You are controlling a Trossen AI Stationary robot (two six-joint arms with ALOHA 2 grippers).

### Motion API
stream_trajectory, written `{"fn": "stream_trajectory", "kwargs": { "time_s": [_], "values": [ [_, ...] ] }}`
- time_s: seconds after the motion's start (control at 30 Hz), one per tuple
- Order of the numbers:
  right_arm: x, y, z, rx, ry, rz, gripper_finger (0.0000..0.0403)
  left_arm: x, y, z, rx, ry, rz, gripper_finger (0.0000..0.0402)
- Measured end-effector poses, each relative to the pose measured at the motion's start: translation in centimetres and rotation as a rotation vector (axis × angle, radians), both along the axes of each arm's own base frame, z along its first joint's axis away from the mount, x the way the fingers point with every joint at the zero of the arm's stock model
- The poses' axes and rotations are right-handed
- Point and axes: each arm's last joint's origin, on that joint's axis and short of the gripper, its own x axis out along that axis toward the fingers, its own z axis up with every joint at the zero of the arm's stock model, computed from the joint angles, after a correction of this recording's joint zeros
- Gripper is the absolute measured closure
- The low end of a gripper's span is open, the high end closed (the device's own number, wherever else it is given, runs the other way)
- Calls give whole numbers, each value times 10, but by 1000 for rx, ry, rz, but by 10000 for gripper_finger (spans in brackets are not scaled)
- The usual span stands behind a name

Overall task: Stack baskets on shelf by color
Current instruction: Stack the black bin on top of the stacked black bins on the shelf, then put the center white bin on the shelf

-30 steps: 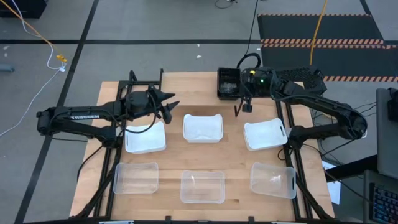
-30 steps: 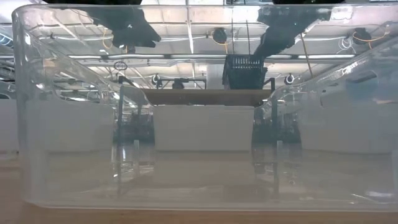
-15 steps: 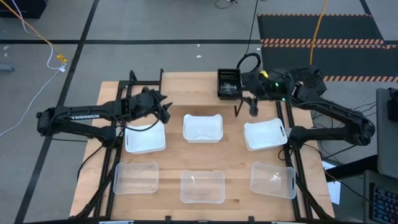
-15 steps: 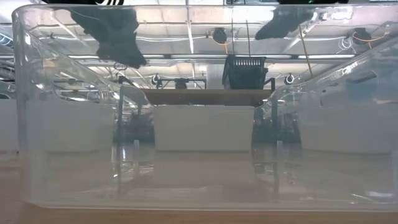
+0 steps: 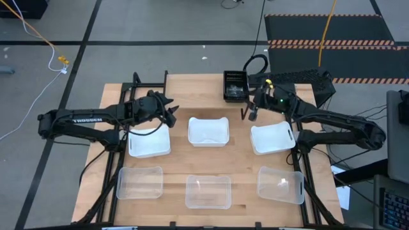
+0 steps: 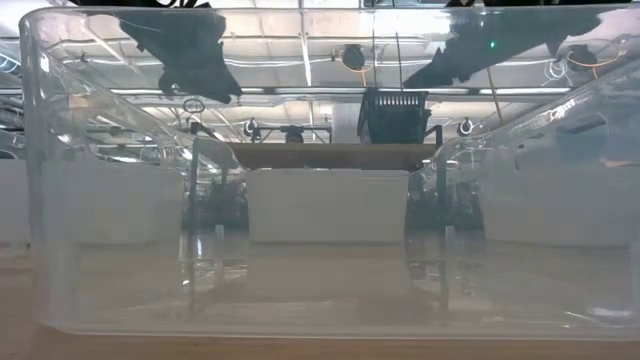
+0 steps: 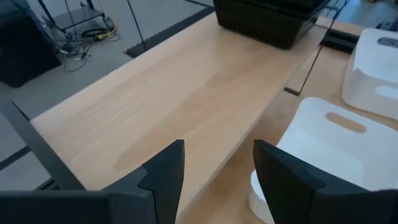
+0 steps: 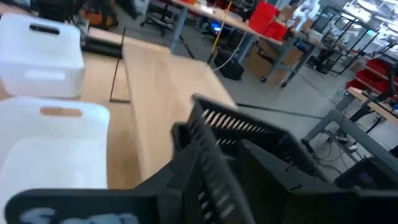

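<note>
Right claw (image 5: pixel 251 110) is at the black baskets (image 5: pixel 235 85) stacked on the shelf (image 7: pixel 186 99), gripping the edge of one; left claw (image 7: pixel 214 171) open, empty.

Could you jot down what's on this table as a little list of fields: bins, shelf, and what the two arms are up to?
Black bins: stacked on the shelf's right end
Shelf: wooden, otherwise bare
White bins: three in a row, left, middle, right
Clear bins: three in the front row
Left pincer: open, empty, above the left white bin
Right pincer: beside the black stack, gripping a bin's edge
</note>
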Motion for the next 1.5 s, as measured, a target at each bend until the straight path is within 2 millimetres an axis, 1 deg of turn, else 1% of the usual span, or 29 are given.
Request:
{"fn": "stream_trajectory", "kwargs": {
  "time_s": [0.33,0.43,0.5,0.6,0.73,0.83,0.93,1.03,1.13,1.27,1.5],
  "values": [
    [-2,1,-17,39,33,3,310,3,1,7,49,-52,-15,211],
    [-2,2,-18,39,31,6,310,3,1,7,56,-54,-19,211],
    [-1,2,-15,16,5,8,310,3,1,5,62,-49,-24,211],
    [0,4,-8,2,-63,15,310,4,1,-4,91,-62,-34,211],
    [1,9,0,-52,-120,49,310,5,4,-3,121,-121,-30,211],
    [1,14,8,-101,-166,81,310,4,3,-6,112,-90,-44,211],
    [0,20,14,-133,-205,148,310,3,2,-10,99,-49,-54,211],
    [-1,22,17,-167,-216,147,310,2,2,-13,90,-22,-54,211],
    [2,15,11,-167,-178,79,310,2,2,-13,97,-17,-58,211],
    [8,8,-3,-91,-101,58,310,3,2,-11,109,-30,-62,211],
    [18,4,-17,-24,-54,28,310,3,2,-11,110,-30,-65,211]
  ]
}}
